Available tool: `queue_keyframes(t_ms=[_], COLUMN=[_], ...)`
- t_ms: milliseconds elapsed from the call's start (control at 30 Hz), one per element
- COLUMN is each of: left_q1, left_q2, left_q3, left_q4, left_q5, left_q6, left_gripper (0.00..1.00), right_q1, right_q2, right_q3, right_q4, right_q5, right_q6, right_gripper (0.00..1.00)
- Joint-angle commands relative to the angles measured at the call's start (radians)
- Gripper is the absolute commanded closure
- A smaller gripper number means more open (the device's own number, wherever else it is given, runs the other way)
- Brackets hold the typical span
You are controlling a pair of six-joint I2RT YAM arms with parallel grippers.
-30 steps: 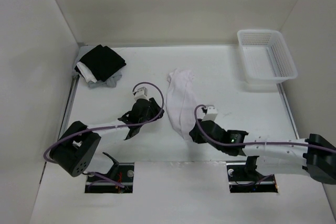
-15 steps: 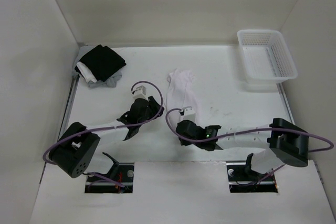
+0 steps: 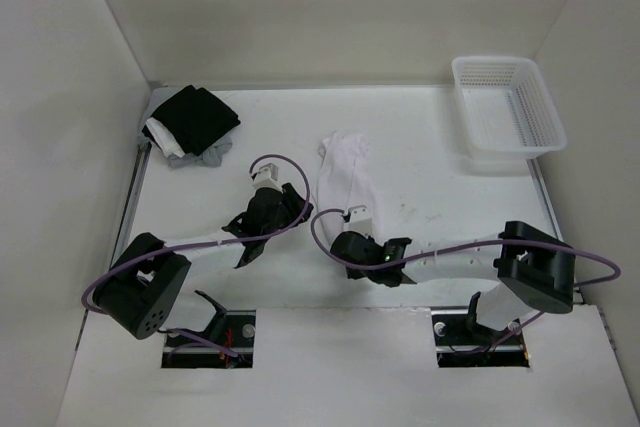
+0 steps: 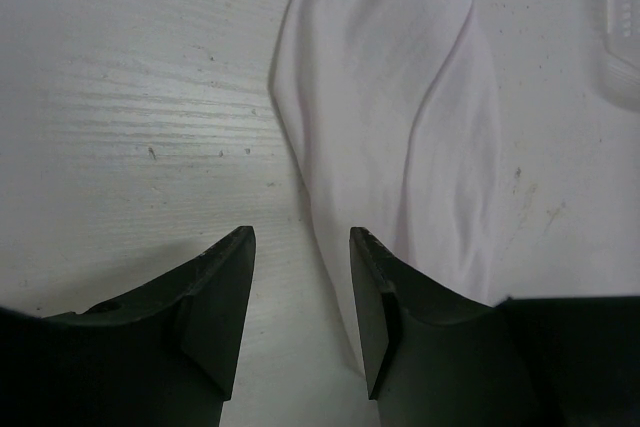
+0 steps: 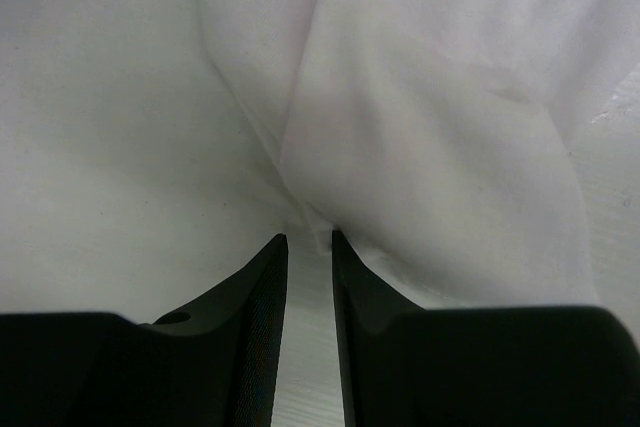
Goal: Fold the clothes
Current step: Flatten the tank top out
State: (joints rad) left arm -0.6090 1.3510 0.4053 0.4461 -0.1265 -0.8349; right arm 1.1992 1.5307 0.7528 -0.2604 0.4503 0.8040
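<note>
The clothes (image 3: 345, 179), one white garment, lie bunched in a long strip down the middle of the table. In the left wrist view my left gripper (image 4: 300, 237) stands open just above the table, its right finger at the left edge of the garment (image 4: 400, 117) and bare table between the jaws. From above, the left gripper (image 3: 295, 209) sits just left of the strip. My right gripper (image 3: 340, 238) is at the strip's near end and covers it. Its jaws (image 5: 309, 239) stand narrowly open with table showing between them, and a small fold of the white cloth (image 5: 420, 117) lies at the tips.
A pile of black, white and grey clothes (image 3: 190, 125) lies at the far left corner. A white plastic basket (image 3: 508, 105) stands at the far right. White walls close in the table on three sides.
My right arm has swung left, and its gripper has shifted from the right of the garment's near end onto it. The left arm has not moved.
</note>
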Motion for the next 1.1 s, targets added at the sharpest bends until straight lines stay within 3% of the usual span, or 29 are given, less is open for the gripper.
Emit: queue_keyframes(t_ms=[0,100,267,467,700,733,900,1067], left_q1=[0.007,0.005,0.007,-0.001,0.021,0.027,0.016,-0.03], left_q2=[-0.018,-0.012,0.0,0.04,-0.012,-0.035,-0.046,-0.009], left_q3=[-0.011,-0.013,-0.011,0.004,-0.003,-0.005,0.018,0.046], left_q4=[0.059,0.062,0.065,0.065,0.054,0.043,-0.009,-0.009], left_q5=[0.008,0.008,0.008,0.016,0.01,0.008,0.005,0.008], left_q6=[-0.004,-0.004,-0.004,-0.004,-0.012,-0.012,-0.013,-0.02], left_gripper=[0.59,0.59,0.59,0.56,0.56,0.56,0.54,0.52], right_q1=[0.003,-0.016,-0.028,-0.031,-0.031,-0.057,-0.23,-0.422], right_q2=[0.025,0.054,0.06,0.013,-0.505,-0.673,-1.028,-1.103], right_q3=[0.031,0.029,0.04,0.025,-0.049,-0.07,-0.104,-0.157], right_q4=[-0.022,-0.025,-0.025,-0.025,0.023,0.026,-0.015,-0.099], right_q5=[0.034,0.036,0.03,0.056,0.122,0.126,0.084,-0.001], right_q6=[0.015,0.032,0.038,0.054,0.003,-0.005,-0.025,0.038], right_gripper=[0.71,0.76,0.95,1.0,1.0,1.0,1.0,1.0])
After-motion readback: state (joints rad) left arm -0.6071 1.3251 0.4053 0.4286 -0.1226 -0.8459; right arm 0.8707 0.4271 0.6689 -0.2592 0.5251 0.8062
